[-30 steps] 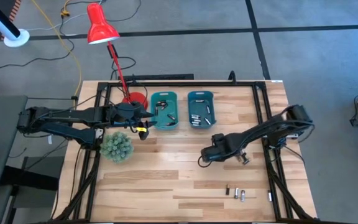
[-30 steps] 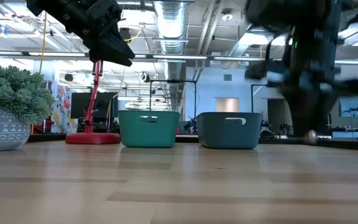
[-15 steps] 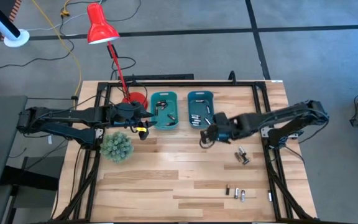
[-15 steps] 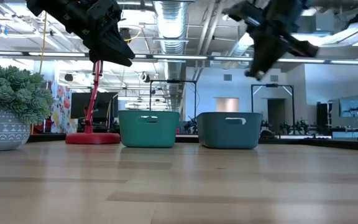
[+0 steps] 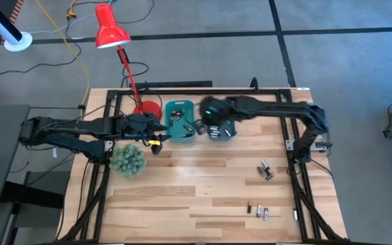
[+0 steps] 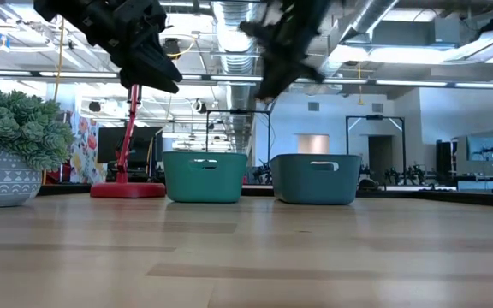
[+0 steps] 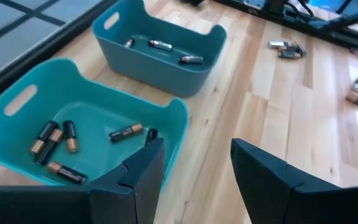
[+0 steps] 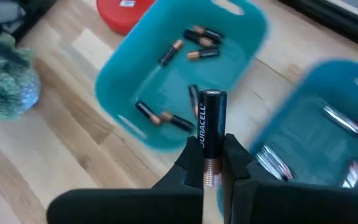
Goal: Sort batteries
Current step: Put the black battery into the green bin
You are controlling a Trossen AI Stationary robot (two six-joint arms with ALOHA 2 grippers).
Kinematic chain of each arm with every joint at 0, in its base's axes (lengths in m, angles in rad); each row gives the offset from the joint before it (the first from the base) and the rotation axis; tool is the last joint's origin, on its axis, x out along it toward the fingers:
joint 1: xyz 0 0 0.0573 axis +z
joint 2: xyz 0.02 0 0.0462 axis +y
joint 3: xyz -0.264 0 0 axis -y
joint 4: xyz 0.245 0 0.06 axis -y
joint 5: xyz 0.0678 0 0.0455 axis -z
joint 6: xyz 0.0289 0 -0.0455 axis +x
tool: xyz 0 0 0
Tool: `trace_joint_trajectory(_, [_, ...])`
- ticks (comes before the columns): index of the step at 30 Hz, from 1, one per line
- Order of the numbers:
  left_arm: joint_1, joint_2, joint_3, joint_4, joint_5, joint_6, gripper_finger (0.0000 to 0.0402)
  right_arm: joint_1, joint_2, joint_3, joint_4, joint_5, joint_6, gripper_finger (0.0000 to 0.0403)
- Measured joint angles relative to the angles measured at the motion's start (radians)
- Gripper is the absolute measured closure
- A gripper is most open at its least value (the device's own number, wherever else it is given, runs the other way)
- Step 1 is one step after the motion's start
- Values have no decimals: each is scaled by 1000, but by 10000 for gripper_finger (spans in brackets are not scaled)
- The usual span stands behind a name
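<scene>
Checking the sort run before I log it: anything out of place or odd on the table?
Nothing damaged or spilled. Loose batteries and a second cluster lie unsorted on the table's right side. The right gripper holds a black-and-copper battery beside the lighter teal bin, which holds matching cells. The left gripper hovers open beside that bin.

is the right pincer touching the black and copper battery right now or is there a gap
Touching. The right wrist view shows the right pincer clamped on the black and copper battery, its fingers pressed against both sides, beside the lighter teal bin.
</scene>
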Motion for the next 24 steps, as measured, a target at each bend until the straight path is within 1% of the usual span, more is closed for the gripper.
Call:
trace_joint_trajectory(4, [-21,0,0,-20,0,35,219,-53,175,150,-7,-79,-112,388])
trace_joint_trajectory(8, [-40,0,0,-24,0,68,219,-91,327,284,-16,-149,-174,388])
trace_joint_trajectory(13, [-52,-8,0,-24,-1,68,219,-115,477,409,-42,-183,-208,388])
trace_joint_trajectory(16, [-52,-6,0,-35,-1,63,219,-124,538,462,-54,-184,-209,380])
trace_joint_trajectory(19, [-52,-7,0,-47,-1,59,219,-133,580,487,-76,-185,-212,366])
trace_joint_trajectory(24, [-53,-7,0,-54,-2,52,219,-140,581,491,-70,-185,-222,343])
